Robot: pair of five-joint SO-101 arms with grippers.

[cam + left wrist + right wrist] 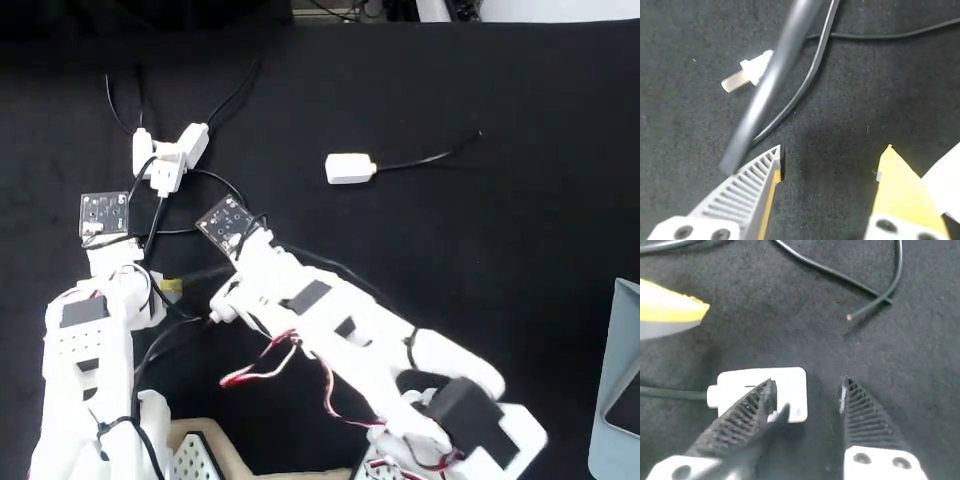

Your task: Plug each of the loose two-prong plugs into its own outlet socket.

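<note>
White plug [754, 69] lies flat on the tabletop [880, 90], prong end pointing away from its cord, partly behind a black cable [775, 80]. Left gripper [834, 150]: jaws wide open, empty, just short of it. Right gripper [808, 382]: jaws open, one over a white block [790, 385]; contact unclear. Second plug [350, 168] lies well apart.

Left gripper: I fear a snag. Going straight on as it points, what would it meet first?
Probably the thin black cable, which lies across the path of the open left gripper. The plug sits off that line. Depth is unclear, so the gripper might pass above the cable.
</note>
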